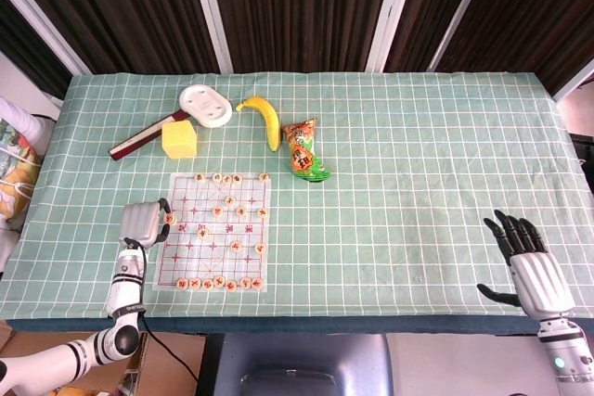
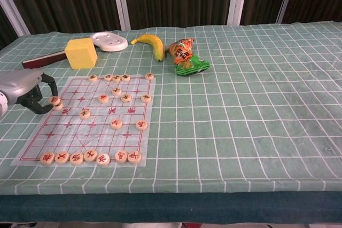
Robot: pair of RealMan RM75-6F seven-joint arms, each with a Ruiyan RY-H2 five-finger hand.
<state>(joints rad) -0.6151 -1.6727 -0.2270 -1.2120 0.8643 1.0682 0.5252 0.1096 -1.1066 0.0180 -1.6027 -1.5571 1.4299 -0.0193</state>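
Left hand pinches a chess piece at the board's nine-o'clock edge, probably setting it down onto another piece there; next needs to let go, while the right hand hangs spread, empty.

Worktop: mint-green cloth, white grid lines. Chess board: translucent white sheet, red line pattern. Chess pieces: tan discs with red or dark characters. Left hand: silver-grey shell, black fingers. Right hand: grey palm, black fingers. Banana: yellow. Block: yellow. Snack bag: orange and green. Dish: white. Flat bar: dark red, pale edge.
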